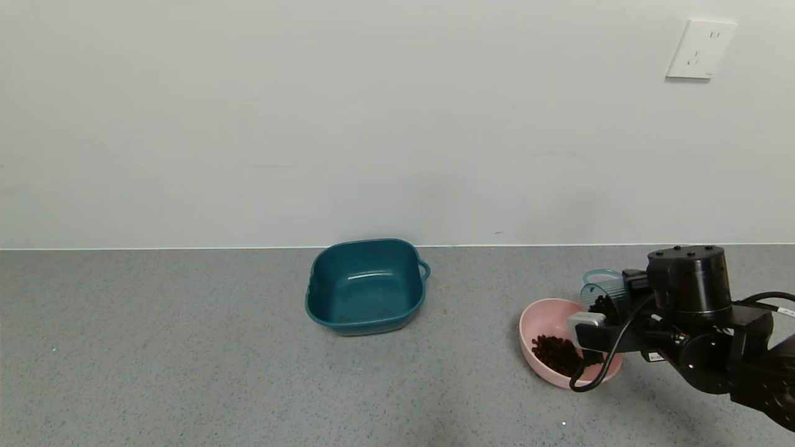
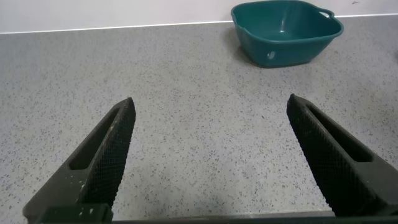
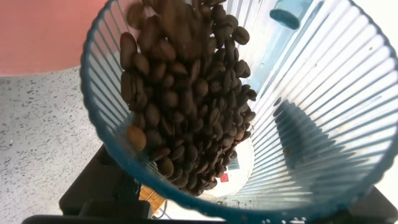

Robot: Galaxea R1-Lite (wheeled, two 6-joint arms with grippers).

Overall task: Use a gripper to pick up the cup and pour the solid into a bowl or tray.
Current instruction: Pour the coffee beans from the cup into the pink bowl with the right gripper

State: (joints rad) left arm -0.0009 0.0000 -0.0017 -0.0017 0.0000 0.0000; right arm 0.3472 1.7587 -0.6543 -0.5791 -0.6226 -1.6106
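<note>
My right gripper is shut on the ribbed grey-blue cup and holds it tipped on its side over the pink bowl at the right of the counter. Dark brown beans lie in the cup's mouth and a heap of them lies in the bowl. In the right wrist view the cup fills the picture, with beans sliding along its ribbed wall toward the pink bowl. My left gripper is open and empty above bare counter, out of the head view.
A dark teal squarish tub with a side handle stands at the middle back of the grey speckled counter, near the white wall; it also shows in the left wrist view. A wall socket is at the upper right.
</note>
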